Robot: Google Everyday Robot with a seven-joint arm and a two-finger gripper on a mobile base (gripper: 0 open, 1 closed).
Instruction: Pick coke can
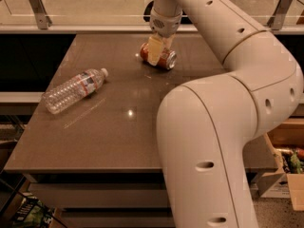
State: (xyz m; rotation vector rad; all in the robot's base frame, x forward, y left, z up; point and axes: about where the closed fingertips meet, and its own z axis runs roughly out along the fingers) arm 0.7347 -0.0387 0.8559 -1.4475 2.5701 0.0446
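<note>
The coke can (167,59), a small orange-red metal cylinder with a silver end, is lying on its side at 12 o'clock on the smooth, shiny brown table (128,132). The pale gripper (156,55) is hanging right over it; if it is grasping or released, I cannot tell. A clear ribbed plastic water bottle (73,89) is lying at 9 o'clock.

Your target: the coke can (166,60), small, with an orange-red body and a silver end
Pose: you see it lying on its side, silver end turned toward the near right
Place: far part of the brown table (118,132), about the middle of its width
Gripper: your gripper (155,56) is right at the can, and a pale part of it covers the can's middle
</note>
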